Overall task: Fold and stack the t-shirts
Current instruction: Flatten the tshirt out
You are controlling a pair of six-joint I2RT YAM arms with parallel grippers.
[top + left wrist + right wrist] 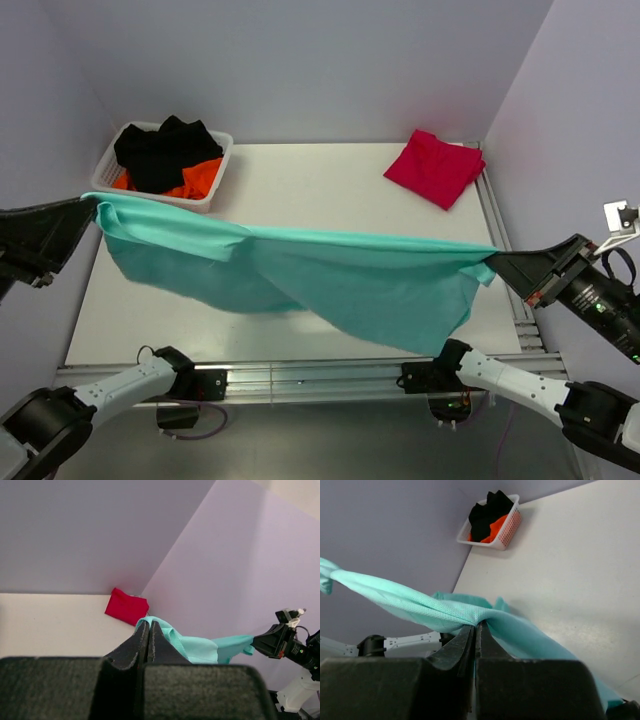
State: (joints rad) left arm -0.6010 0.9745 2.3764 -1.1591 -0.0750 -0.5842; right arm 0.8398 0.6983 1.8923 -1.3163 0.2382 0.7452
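The top view looks steeply down from behind the arm bases onto the whole white table [300, 190]. The left wrist view sights closely along the black left pincer [148, 625] toward the far right corner. The right wrist view sights along the black right pincer [475, 627] toward the far left. All three share the stretched teal-green fabric t-shirt [350, 270].

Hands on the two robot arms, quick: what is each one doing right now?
Left hand: closed, pinching one end of the teal t-shirt.
Right hand: closed, pinching the other end of the same shirt.
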